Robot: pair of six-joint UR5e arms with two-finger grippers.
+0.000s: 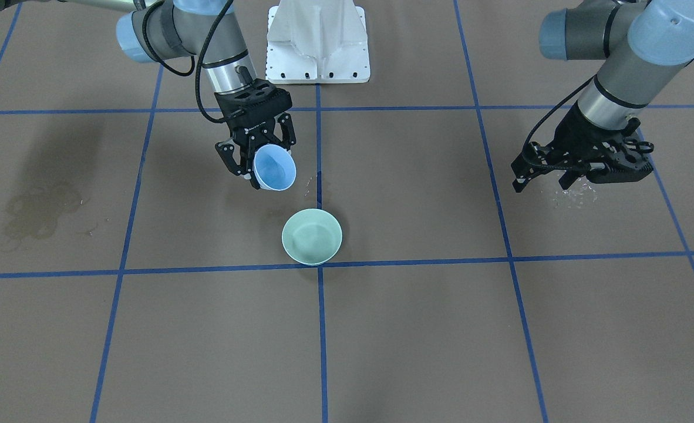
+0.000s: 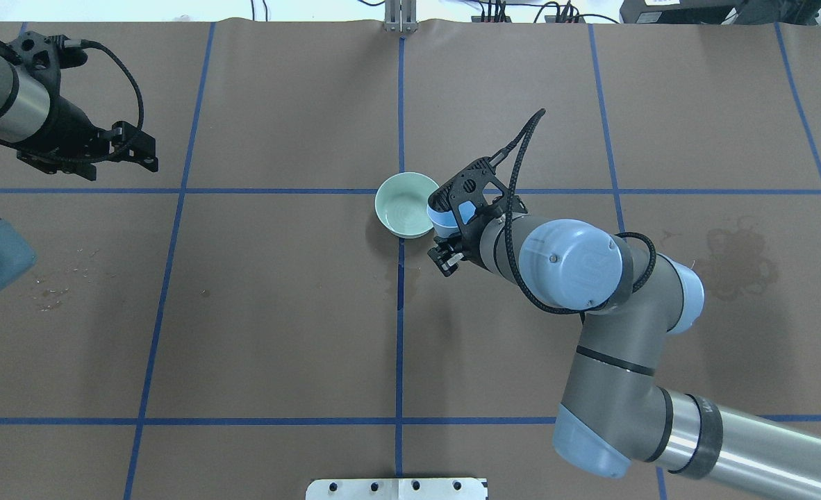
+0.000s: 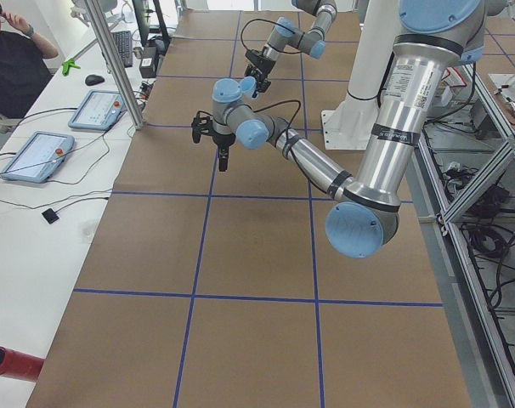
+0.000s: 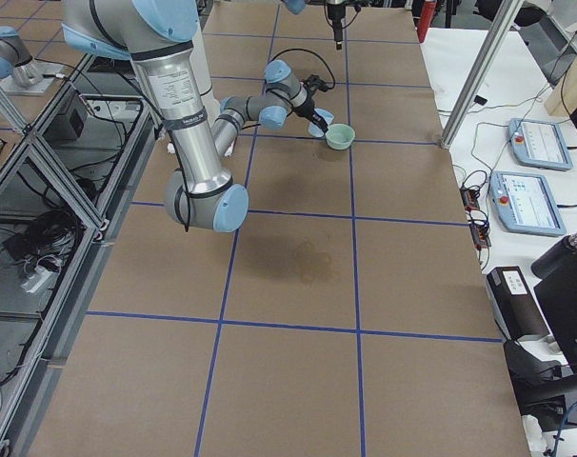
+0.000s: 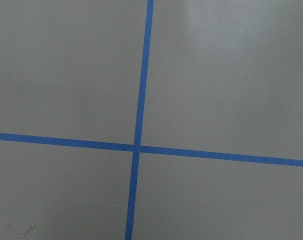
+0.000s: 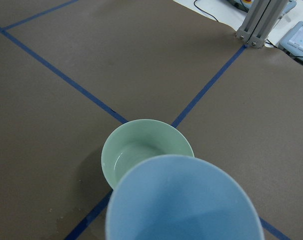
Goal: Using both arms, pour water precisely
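My right gripper (image 1: 259,160) is shut on a light blue cup (image 1: 275,167), held tilted in the air with its mouth toward the pale green bowl (image 1: 312,236). The bowl stands on the table beside a blue tape crossing, just beyond the cup (image 6: 184,200). In the right wrist view a faint glossy sheen of water (image 6: 127,161) lies in the bowl (image 6: 141,135). My left gripper (image 1: 542,183) hangs open and empty far off over bare table, also seen from overhead (image 2: 148,154). The left wrist view shows only brown table and blue tape lines.
The white pedestal base (image 1: 317,44) stands at the table's robot side. A dried wet stain (image 1: 39,211) marks the paper, and droplets (image 1: 573,197) lie under the left gripper. A person (image 3: 11,59) sits by tablets (image 3: 36,155) on the side bench.
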